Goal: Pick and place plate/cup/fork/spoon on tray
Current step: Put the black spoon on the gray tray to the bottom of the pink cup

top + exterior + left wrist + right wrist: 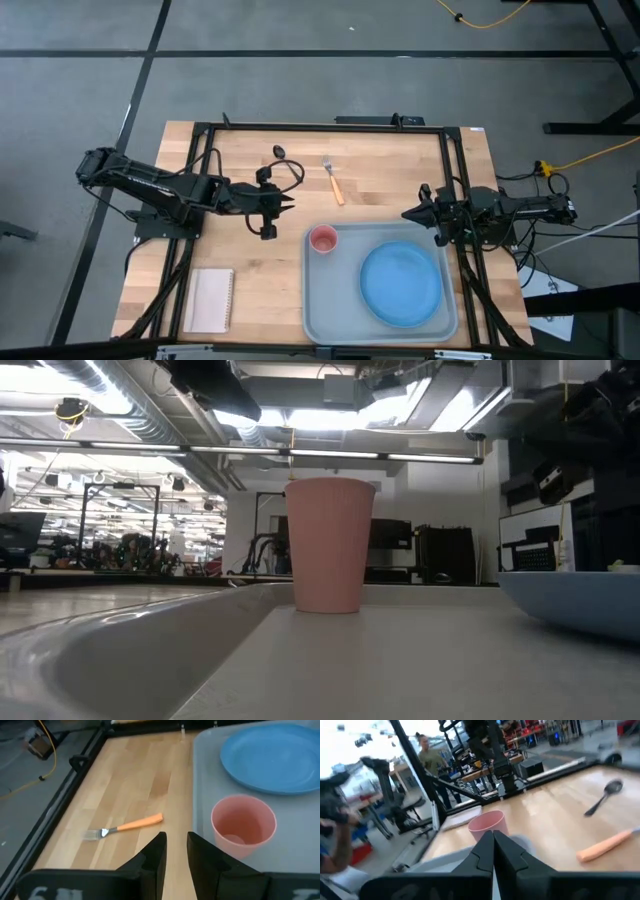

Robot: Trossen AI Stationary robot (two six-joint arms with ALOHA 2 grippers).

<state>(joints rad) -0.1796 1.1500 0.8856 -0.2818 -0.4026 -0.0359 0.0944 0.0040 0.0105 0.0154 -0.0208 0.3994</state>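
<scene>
The plate [401, 283] and the cup [323, 239] already sit on the tray [325, 320] — the cup upright in the corner nearest my left arm, the plate in the middle. What remains out on the bare wood is the fork [333, 181] and, just to the left of it, the spoon [279, 153].

My left gripper [287, 207] hangs empty over the table beside the tray's corner, fingers [151, 859] a narrow gap apart with nothing between them. My right gripper [408, 214] waits at the tray's far right edge, fingers pressed together.

I judge the fork is next, and my left gripper is nearer. To do it well I should widen the gap, turn so my fingers straddle the orange handle across its width — not the tines — and come down until the tips nearly meet the wood. The handle lies flat and thin, so a shallow grip would likely slip.
</scene>
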